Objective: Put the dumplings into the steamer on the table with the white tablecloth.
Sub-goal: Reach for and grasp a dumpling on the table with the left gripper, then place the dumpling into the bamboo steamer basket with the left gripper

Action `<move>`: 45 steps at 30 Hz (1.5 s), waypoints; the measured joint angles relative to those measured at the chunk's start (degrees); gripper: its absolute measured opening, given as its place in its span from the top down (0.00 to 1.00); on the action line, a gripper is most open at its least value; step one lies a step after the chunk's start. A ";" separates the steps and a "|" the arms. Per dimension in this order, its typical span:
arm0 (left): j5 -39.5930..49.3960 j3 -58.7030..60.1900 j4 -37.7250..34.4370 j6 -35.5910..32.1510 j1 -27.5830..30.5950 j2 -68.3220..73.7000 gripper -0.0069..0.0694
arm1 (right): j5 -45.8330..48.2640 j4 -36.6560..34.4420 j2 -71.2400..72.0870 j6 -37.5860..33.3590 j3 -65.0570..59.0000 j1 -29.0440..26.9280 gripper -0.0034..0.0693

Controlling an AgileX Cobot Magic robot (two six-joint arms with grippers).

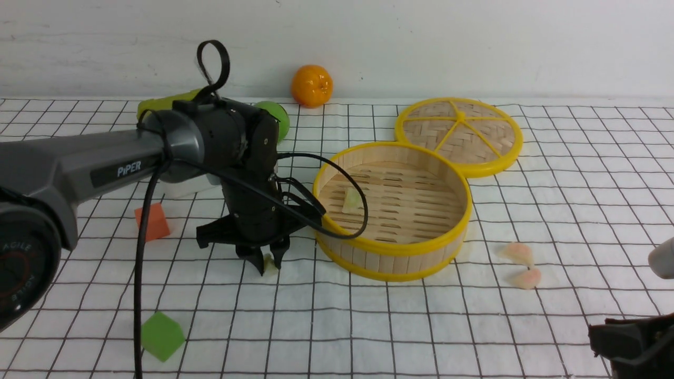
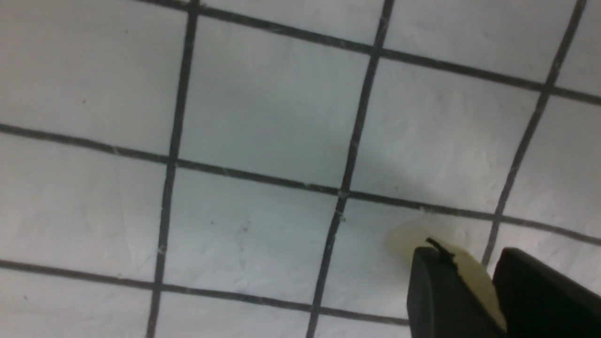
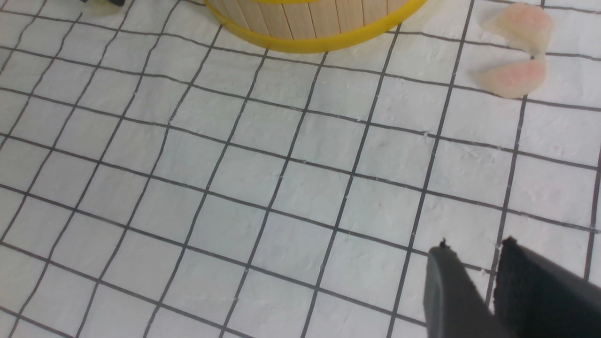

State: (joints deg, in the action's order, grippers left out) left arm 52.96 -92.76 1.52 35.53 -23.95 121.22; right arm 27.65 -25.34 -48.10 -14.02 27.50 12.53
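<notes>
White gridded tablecloth (image 1: 579,158) covers the worktop (image 1: 474,326). Just left of the steamer (image 1: 389,263), close to its near wall, the left gripper (image 1: 269,264) stands tip-down with its jaws pinched on a pale yellow-green dumpling (image 2: 465,267) lying on the cloth. A second yellow-green dumpling (image 1: 352,201) lies on the steamer's slatted floor, two pink dumplings (image 1: 518,253) (image 1: 526,278) sit just right of the steamer, and the right gripper (image 3: 476,249), nearer than these, has its jaws almost together on nothing. The dumplings look light, soft and slick, so I judge a gentle pinch across the thick middle of the crescent safest.
</notes>
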 joint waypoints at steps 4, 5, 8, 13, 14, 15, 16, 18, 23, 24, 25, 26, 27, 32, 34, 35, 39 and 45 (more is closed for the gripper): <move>0.50 -0.05 0.00 -2.74 0.00 -0.39 0.73 | 0.00 0.00 0.00 0.00 0.00 0.00 0.73; 0.83 0.00 0.19 -4.16 0.00 -0.80 0.73 | 0.00 0.00 0.00 0.00 0.00 0.00 0.73; 1.22 0.11 1.17 -6.00 0.00 -2.12 0.73 | 0.01 0.00 0.00 0.00 0.00 0.00 0.73; 1.25 0.11 2.81 -8.10 0.00 -8.64 0.73 | 0.01 0.00 0.00 0.00 0.00 0.00 0.73; 1.25 0.11 2.81 -8.24 0.00 -8.93 0.73 | 0.01 0.00 0.00 0.00 0.00 0.00 0.73; -0.18 0.11 2.01 -10.27 0.00 -10.97 0.73 | 0.01 0.00 0.00 0.00 0.00 0.00 0.73; -2.13 0.11 0.86 -11.97 0.00 -12.25 0.73 | 0.01 0.00 0.00 0.00 0.00 0.00 0.73; -4.46 0.11 -1.05 -14.05 0.00 -13.07 0.73 | 0.01 0.00 0.00 0.00 0.00 0.00 0.73; -20.28 -0.45 -21.78 -32.62 -0.06 -11.31 0.73 | -0.04 0.00 0.00 0.00 0.00 0.00 0.72; -21.64 -1.14 -25.73 -36.35 -0.19 -9.89 0.73 | -0.04 0.00 0.00 0.00 0.00 0.00 0.72; -22.39 -2.13 -29.21 -40.10 -0.29 -8.53 0.73 | -0.10 0.00 0.00 0.00 0.00 0.00 0.72; -22.88 -3.06 -31.51 -43.00 -0.44 -6.76 0.73 | -0.10 0.00 0.00 0.00 0.00 0.00 0.72; -23.06 -3.32 -32.01 -43.71 -0.45 -6.04 0.73 | -0.10 0.00 0.00 0.00 0.00 0.00 0.72; -23.59 -10.68 -37.10 -54.17 -2.77 2.21 0.73 | -0.42 0.00 0.00 0.00 0.00 0.00 0.71; -24.71 -12.74 -36.33 -55.03 -3.65 4.90 0.73 | -0.42 0.25 0.00 0.00 0.00 0.00 0.71; -25.37 -13.37 -35.69 -55.20 -3.98 5.91 0.73 | -0.42 0.55 0.00 0.00 0.00 0.00 0.71; -26.87 -14.11 -34.56 -55.20 -4.24 8.62 0.73 | -0.42 1.68 0.00 0.00 0.00 0.00 0.71; -27.91 -14.17 -34.22 -55.31 -4.29 10.23 0.73 | -0.42 1.69 0.00 -0.04 0.00 0.00 0.70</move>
State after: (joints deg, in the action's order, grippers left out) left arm 25.05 -106.93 -32.70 -19.79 -28.24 131.45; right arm 27.23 -23.65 -48.10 -14.07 27.50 12.53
